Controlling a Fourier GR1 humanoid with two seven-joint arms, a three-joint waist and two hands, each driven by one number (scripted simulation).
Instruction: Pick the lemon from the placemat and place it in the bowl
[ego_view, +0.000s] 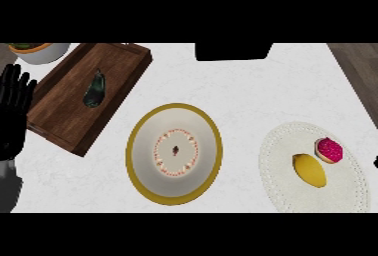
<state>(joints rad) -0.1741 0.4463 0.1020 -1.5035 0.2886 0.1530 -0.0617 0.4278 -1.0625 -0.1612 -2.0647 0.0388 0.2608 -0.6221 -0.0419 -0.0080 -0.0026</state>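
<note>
A yellow lemon (309, 170) lies on the round white placemat (288, 190) at the right of the counter, just below a pink-topped donut (329, 150). The bowl (175, 151), white inside with a yellow rim and a ring of small red marks, stands in the middle, left of the placemat. My left hand (15, 107) rests open at the far left edge, fingers up, far from the lemon. A small dark sliver (375, 161) at the right edge could be my right hand, but too little of it shows to tell.
A dark wooden tray (59, 107) lies at the upper left with a dark green elongated object (94, 89) in it. A white pot (40, 50) stands at the top left corner. A black box (232, 51) sits at the counter's far edge.
</note>
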